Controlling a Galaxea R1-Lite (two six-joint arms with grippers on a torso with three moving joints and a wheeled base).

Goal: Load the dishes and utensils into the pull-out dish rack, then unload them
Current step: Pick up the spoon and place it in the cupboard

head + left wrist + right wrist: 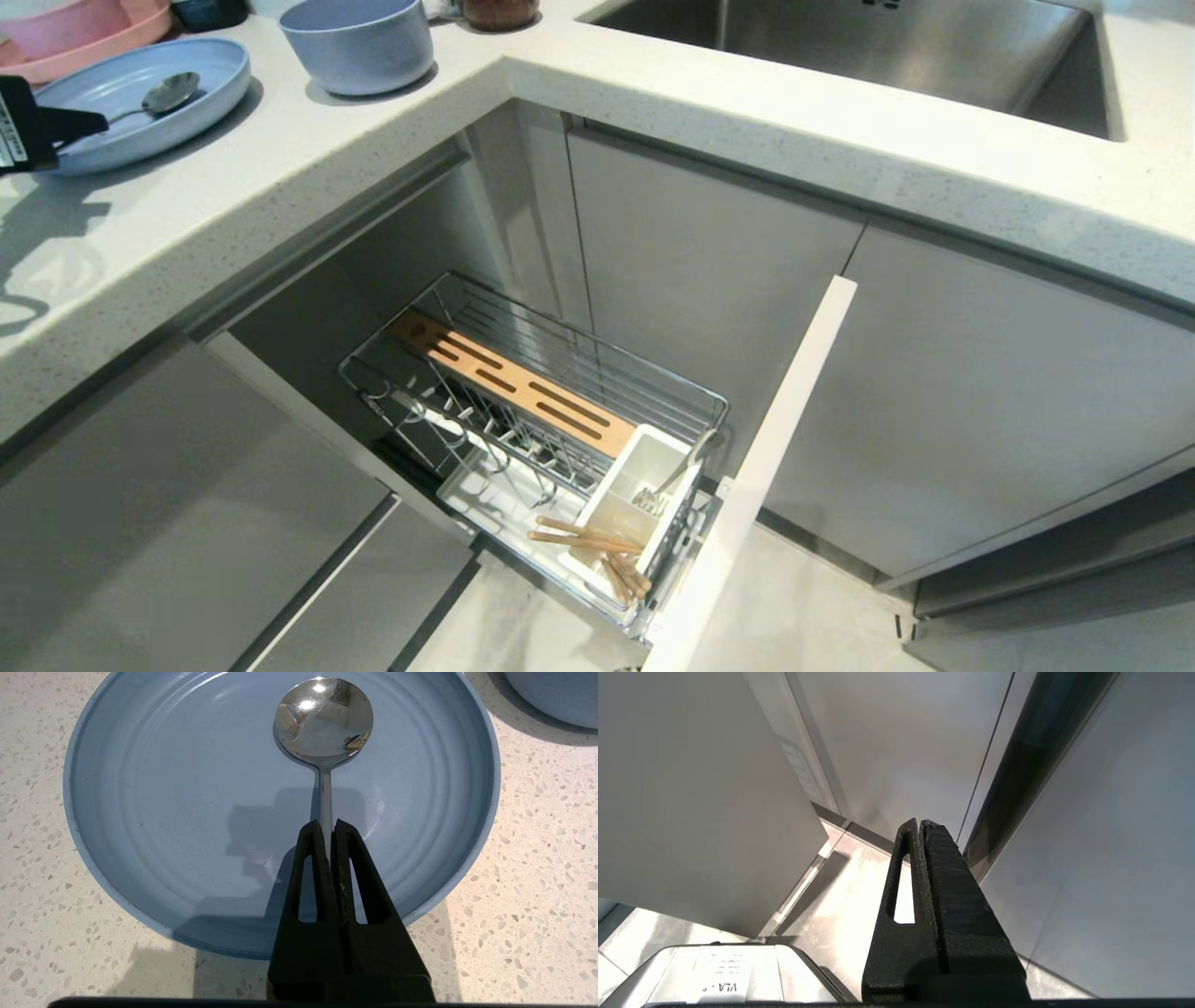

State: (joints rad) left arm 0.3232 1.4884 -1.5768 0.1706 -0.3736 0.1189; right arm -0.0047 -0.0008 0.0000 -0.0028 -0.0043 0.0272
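On the counter at the far left, a silver spoon lies in the pale blue plate. My left gripper is shut on the spoon's handle over the plate. To the plate's right stands the pale blue bowl. Below the counter, the chrome pull-out dish rack is drawn out. Wooden chopsticks lie across its white caddy. My right gripper hangs shut and empty near the cabinet fronts, out of the head view.
A pink plate sits behind the blue one, and a dark jar stands behind the bowl. The steel sink is at the far right. The rack's pale front panel juts out over the floor. A metal utensil stands in the caddy.
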